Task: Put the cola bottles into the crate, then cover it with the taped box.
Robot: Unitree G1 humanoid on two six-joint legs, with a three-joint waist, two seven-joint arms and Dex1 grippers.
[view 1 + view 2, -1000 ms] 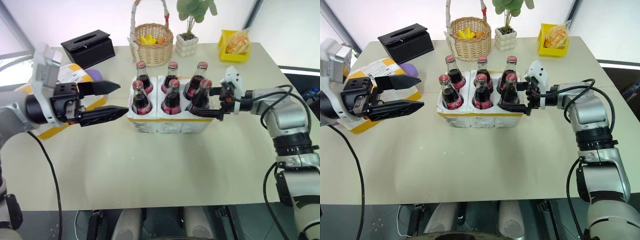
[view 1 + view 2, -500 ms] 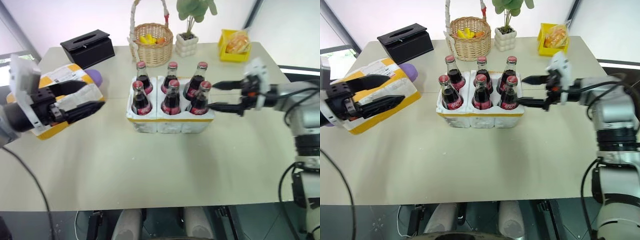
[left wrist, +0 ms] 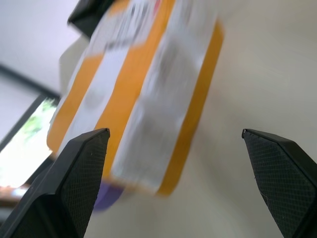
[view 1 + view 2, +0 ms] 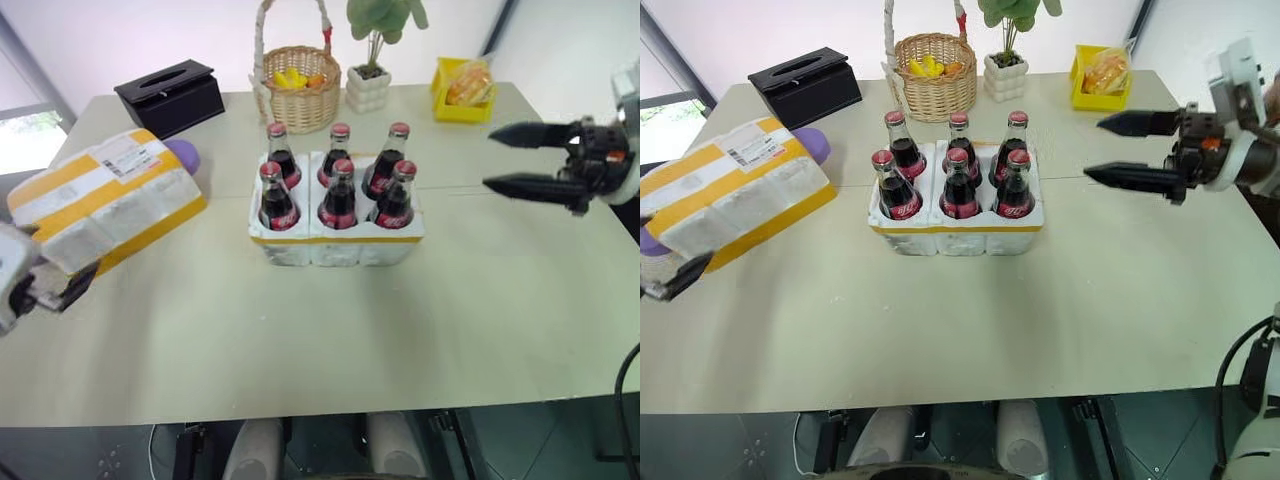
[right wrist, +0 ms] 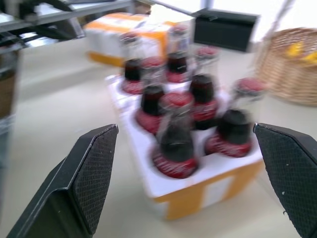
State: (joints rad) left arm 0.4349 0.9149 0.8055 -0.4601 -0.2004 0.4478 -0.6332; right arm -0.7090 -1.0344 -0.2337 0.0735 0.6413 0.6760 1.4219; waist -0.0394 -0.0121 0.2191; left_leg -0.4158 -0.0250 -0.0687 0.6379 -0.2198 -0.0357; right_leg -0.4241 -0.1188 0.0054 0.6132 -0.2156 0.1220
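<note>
Six cola bottles stand in the crate; both grippers hang spread and empty off to the sides.

The left gripper is cut off at the bench's left edge, so only its dark finger ends show by the near end of the taped box, which lies slanted at the bench's left edge, well apart from the crate; in the left wrist view its fingers stand wide with the box between them, not touching. A purple thing is half hidden behind the box. The right gripper hovers jaws apart beyond the crate's right side. The near bench lies bare; the tissue box, basket, plant pot and yellow bin line the far edge.
</note>
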